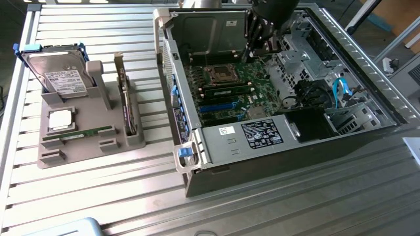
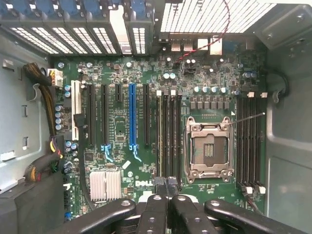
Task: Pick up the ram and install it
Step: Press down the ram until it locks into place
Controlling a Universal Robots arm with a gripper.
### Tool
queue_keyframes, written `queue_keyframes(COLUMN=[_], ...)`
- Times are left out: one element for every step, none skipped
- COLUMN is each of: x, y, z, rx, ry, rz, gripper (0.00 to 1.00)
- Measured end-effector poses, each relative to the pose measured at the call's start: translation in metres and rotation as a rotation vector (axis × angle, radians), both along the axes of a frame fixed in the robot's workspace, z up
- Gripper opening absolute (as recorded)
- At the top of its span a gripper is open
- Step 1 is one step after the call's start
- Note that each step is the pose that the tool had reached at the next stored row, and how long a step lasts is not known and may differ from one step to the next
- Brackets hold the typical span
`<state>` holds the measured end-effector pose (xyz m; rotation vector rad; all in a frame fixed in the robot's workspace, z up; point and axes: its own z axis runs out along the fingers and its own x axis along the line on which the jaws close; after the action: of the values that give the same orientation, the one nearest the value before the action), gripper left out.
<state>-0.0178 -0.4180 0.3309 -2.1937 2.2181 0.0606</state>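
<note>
Open case [image 1: 217, 142] on slatted table [image 1: 131, 187], board [image 2: 117, 161] exposed. "DELL" printed in white on the board edge near the silver heatsink [image 2: 105, 185]. Small white tag on the case's front plate reads like "15"; black label [image 1: 262, 133] beside it has white print too fine to read. Gripper [image 1: 257, 49] [image 2: 166, 184] hangs inside the case over the black memory slots [image 2: 170, 136] next to the empty CPU socket [image 2: 208, 148]; fingertips [image 2: 160, 184] pressed together, nothing seen between them. Seated ram [image 1: 228, 90]: a green stick with black chips stands in a slot just beside the socket, below the gripper. Ram in the holder [image 1: 85, 132]: a like stick stands on its long edge in the grey holder [image 1: 85, 147] at the exterior view's left, well apart from the case, just beside a square silver chip [image 1: 60, 119]. Same holder carries a hard drive [image 1: 59, 73], label unreadable, and a bigger upright card [image 1: 123, 98]. One long blue slot [image 2: 131, 117] among the black ones
</note>
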Motion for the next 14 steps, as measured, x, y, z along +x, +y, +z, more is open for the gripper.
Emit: queue_keyframes(x=[0.000,0.000,0.000,0.000,0.000,0.000,0.000,0.000,0.000,0.000,0.000,0.000,0.000,0.000], y=[0.0000,0.0000,0.0000,0.0000,0.0000,0.0000,0.0000,0.0000,0.0000,0.0000,0.0000,0.0000,0.0000,0.0000], z=[-0.0018,-0.0036,-0.0055,-0.0074,-0.0091,-0.0111,-0.0129,-0.0146,-0.0166,-0.0184,-0.0202,-0.0221,-0.0238,-0.0258], rx=[0.0000,-0.0001,-0.0001,-0.0001,0.0000,0.0000,0.0000,0.0000,0.0000,0.0001,0.0000,-0.0001,-0.0002,-0.0001], ry=[0.0001,0.0000,0.0000,-0.0001,-0.0001,0.0000,0.0000,0.0000,0.0000,-0.0001,-0.0001,0.0000,0.0000,0.0000], rz=[0.000,0.000,0.000,0.000,0.000,0.000,0.000,0.000,0.000,0.000,0.000,0.000,0.000,0.000], gripper=[0.10,0.10,0.10,0.10,0.10,0.10,0.10,0.10,0.10,0.10,0.10,0.10,0.10,0.10])
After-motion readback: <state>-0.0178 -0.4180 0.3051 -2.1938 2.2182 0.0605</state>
